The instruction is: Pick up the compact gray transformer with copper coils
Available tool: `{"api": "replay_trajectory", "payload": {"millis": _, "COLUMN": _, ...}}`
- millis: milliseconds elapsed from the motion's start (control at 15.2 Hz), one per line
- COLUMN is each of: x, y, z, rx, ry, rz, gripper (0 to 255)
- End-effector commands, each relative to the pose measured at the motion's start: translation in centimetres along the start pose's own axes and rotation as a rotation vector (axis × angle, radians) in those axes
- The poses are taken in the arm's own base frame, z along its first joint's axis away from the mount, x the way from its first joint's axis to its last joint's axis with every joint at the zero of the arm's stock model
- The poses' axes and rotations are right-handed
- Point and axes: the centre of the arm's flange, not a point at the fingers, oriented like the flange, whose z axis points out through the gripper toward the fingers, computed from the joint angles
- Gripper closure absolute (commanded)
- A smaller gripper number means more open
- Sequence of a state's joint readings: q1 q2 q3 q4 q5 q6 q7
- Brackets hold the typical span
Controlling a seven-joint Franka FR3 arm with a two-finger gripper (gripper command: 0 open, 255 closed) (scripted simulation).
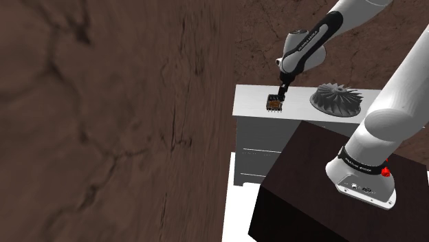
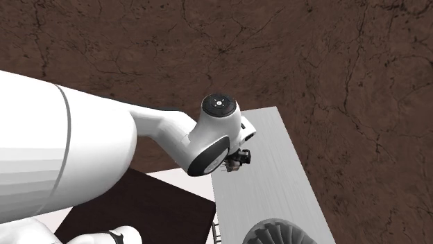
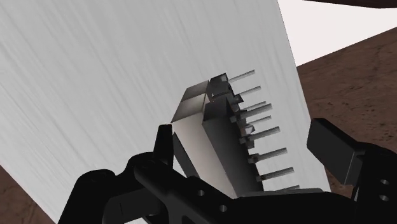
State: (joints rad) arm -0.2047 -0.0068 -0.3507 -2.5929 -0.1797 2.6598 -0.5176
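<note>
the gripper (image 3: 248,141) has its two black fingers spread. one finger (image 3: 164,141) sits right against the gray side of the transformer (image 3: 213,143). the other finger (image 3: 336,151) stands off from the row of thin pins (image 3: 264,135) on the block's opposite side, with a clear gap between, so nothing is pinched.

in the shoulder view the gripper (image 1: 280,94) points straight down, right of the frame's centre and in its upper half. the transformer (image 1: 275,104), small and dark with a copper-coloured fleck, lies just under the fingertips on the left part of the white table (image 1: 302,113). a gray finned wheel (image 1: 337,102) sits further right on the same top, well apart from it.

above the hand, the black-and-white wrist (image 1: 300,51) slants up toward the upper right corner. a thick white link comes down the right edge to the base (image 1: 361,179) on the dark stand (image 1: 295,192) at lower right.

in the second exterior view, seen from above, the rounded wrist (image 2: 218,132) sits mid-frame. the gripper (image 2: 239,158) peeks out beneath it, over the left edge of the table (image 2: 284,173), and the finned wheel (image 2: 277,234) is at the bottom edge. cracked brown floor (image 1: 103,124) surrounds it all.
</note>
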Motion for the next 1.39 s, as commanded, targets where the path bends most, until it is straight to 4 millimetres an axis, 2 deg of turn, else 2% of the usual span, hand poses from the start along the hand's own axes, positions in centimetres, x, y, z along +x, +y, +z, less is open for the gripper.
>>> {"api": "replay_trajectory", "payload": {"millis": 0, "x": 0.0, "y": -0.1, "z": 1.0, "rx": -0.001, "ry": 0.001, "rz": 0.0, "gripper": 0}}
{"api": "replay_trajectory", "payload": {"millis": 198, "x": -0.1, "y": -0.1, "z": 1.3, "rx": -0.001, "ry": 0.001, "rz": 0.0, "gripper": 0}}
{"api": "replay_trajectory", "payload": {"millis": 264, "x": -0.1, "y": -0.1, "z": 1.3, "rx": -0.001, "ry": 0.001, "rz": 0.0, "gripper": 255}}
{"api": "replay_trajectory", "payload": {"millis": 858, "x": -0.1, "y": -0.1, "z": 1.3, "rx": -0.001, "ry": 0.001, "rz": 0.0, "gripper": 255}}
{"api": "replay_trajectory", "payload": {"millis": 1320, "x": 0.0, "y": 0.3, "z": -2.4, "rx": -0.001, "ry": 0.001, "rz": 0.0, "gripper": 255}}
